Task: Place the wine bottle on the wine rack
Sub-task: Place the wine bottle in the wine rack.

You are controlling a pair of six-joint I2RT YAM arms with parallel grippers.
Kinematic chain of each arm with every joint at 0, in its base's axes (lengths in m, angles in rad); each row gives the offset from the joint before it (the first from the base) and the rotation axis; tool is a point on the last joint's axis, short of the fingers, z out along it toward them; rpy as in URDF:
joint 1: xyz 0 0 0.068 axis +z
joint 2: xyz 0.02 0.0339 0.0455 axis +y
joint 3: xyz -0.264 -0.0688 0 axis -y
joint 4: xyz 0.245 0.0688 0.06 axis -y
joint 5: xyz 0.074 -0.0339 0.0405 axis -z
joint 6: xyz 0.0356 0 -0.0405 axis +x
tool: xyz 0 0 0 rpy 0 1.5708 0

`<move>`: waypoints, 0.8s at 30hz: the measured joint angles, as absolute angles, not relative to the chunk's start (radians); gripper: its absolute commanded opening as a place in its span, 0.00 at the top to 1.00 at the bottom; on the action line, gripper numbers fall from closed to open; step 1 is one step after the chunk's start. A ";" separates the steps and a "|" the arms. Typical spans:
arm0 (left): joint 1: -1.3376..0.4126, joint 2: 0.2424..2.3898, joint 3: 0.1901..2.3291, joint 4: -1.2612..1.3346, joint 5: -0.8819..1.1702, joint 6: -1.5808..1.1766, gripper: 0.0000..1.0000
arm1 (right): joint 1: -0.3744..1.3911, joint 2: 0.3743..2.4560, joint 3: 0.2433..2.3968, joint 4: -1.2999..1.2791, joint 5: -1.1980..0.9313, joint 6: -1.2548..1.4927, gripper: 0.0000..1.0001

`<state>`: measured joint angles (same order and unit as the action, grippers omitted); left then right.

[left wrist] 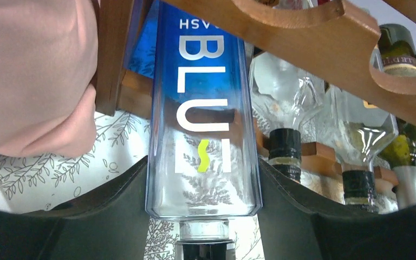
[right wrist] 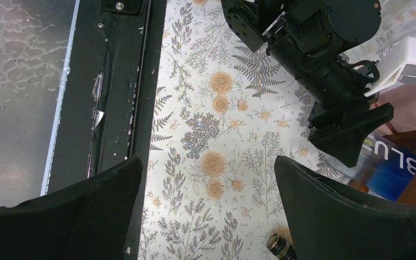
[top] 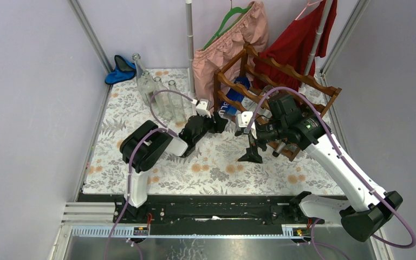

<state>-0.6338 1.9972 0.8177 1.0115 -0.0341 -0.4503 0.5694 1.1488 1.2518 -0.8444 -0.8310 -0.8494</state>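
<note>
Our left end effector (left wrist: 203, 208), half closed, grips the wine bottle (left wrist: 203, 97), which reaches in beneath a wine rack (left wrist: 287, 27) rail; the right end effector (right wrist: 208, 211) gapes empty. We risk jamming glass against wood, or a roll-off on release.

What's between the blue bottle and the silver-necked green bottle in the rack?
Left wrist view: one clear glass bottle, then another clear bottle, both black-capped, in the wine rack.

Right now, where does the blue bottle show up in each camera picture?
Top external: blue bottle centre, at the wine rack's left end.
Left wrist: dead centre, under a rack rail.
Right wrist: right edge, partly hidden.
Shared landmark: the floral tablecloth.
</note>
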 measured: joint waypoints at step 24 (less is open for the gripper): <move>-0.576 2.022 0.921 0.912 0.105 -0.451 1.00 | 0.569 1.147 1.252 -0.857 -0.830 -0.850 0.00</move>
